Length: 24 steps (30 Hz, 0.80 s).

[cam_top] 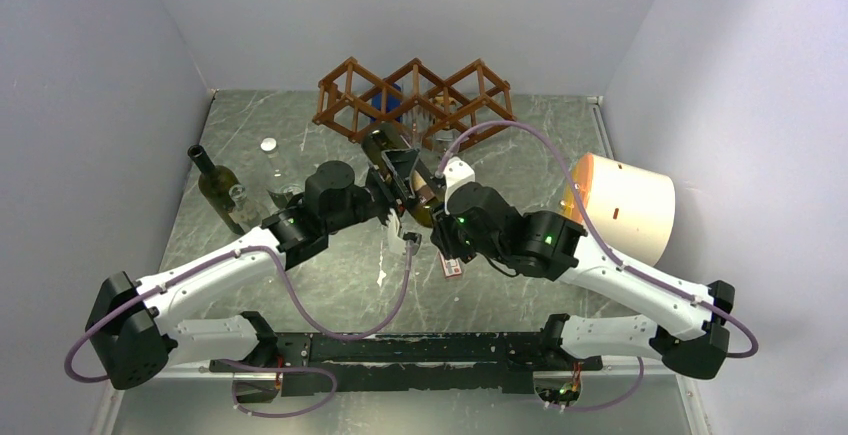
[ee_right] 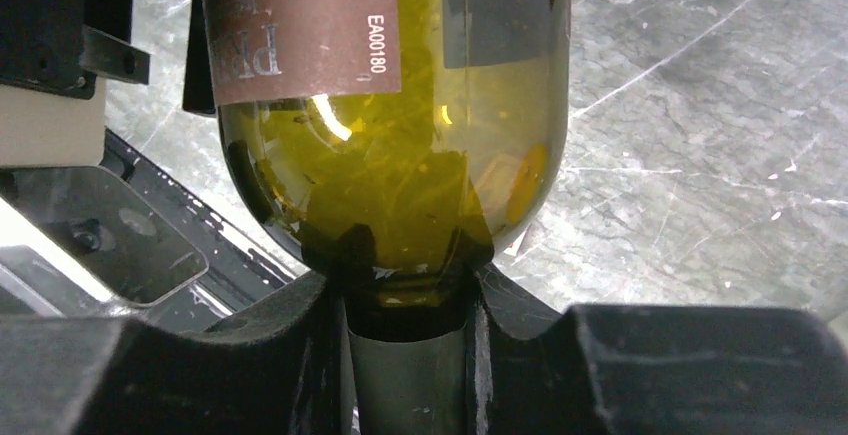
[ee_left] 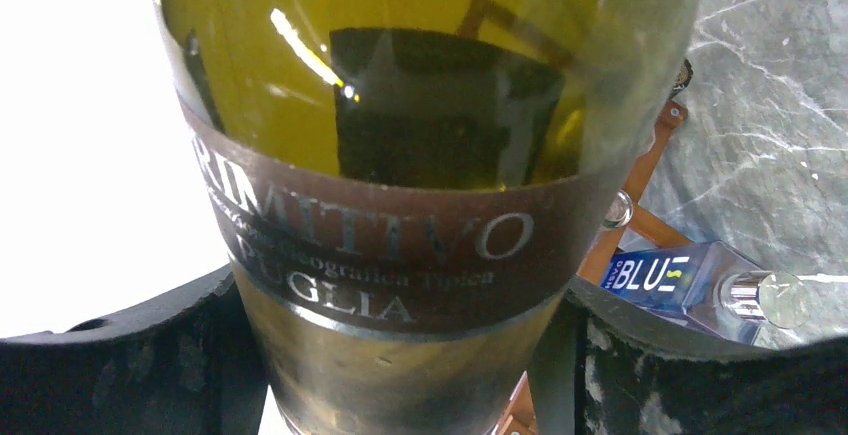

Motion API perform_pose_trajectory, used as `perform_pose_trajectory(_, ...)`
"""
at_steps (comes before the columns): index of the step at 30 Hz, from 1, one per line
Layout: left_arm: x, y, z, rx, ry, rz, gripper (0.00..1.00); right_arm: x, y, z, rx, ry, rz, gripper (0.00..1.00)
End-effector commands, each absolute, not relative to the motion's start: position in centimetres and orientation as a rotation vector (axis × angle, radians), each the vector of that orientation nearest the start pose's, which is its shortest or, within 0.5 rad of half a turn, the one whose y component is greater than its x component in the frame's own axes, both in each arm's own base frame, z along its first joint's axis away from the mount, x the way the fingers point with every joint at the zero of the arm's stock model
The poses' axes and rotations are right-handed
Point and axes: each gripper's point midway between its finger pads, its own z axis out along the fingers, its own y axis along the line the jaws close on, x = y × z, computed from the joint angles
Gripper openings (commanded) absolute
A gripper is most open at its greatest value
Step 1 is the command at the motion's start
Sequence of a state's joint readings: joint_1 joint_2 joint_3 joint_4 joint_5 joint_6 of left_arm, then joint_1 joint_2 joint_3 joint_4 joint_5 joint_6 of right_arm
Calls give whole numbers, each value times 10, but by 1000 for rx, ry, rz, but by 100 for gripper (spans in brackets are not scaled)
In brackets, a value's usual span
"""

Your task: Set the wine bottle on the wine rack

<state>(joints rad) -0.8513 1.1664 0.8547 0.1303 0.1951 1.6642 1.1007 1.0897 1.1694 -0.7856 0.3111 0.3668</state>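
Grey marbled worktop (cam_top: 300, 285) between plain white walls (cam_top: 90, 75), with the wine rack (cam_top: 415, 100) of reddish-brown slats at the far middle. Wine bottle (cam_top: 384, 145) held off the worktop at the centre, slanting from near right to far left, butt end just at the near side of the rack's middle cell; touching or not, impossible to tell. Left claw (cam_top: 398, 180) clenched across the belly at the label, one finger on each side in the left wrist view, claw (ee_left: 400, 365) low on the olive-green bottle (ee_left: 420, 85). Right claw (cam_top: 432, 217) clamped on the neck just below the shoulder; in the right wrist view, claw (ee_right: 408, 355) hard against both sides of the neck, the rounded body (ee_right: 400, 185) rising beyond it.

On the brown label band: "PRIMITIVO" in large pale capitals, "PUGLIA" under it, a fine line between ending "Geografica Tipica". On the label's edge in the right wrist view: "EA00180".

Inside the rack, a blue bottle (cam_top: 388, 103), seen closer from the left wrist (ee_left: 690, 280) with "BLUE" on its side and a silver cap. Left of the arms, a dark green bottle (cam_top: 218, 187) and a small white cap (cam_top: 268, 143). Far right, a cream drum (cam_top: 625, 205) on its side.
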Motion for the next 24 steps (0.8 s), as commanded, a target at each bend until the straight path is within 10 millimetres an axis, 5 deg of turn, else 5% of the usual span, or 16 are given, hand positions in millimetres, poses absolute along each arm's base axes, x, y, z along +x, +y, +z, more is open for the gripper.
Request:
perform_pose_trajectory(1,274,-308,376,1513,333,459,17,185,237,241,-545,2179,348,0)
perform_pose_trajectory(5,271,-306,377,1455,294,488,59,197,231,251,-464,2143,305,0)
perform_pose_trajectory(7,272,-307,377,1440,289,497,99,204,230,261,-413,2111,290,0)
perform_pose_trajectory(16,278,-310,374,1467,296,517,97,234,222,311,-174,1946,251,0)
perform_pose_trajectory(24,278,-309,389,1433,358,443,97,241,206,311,-69,1931,172,0)
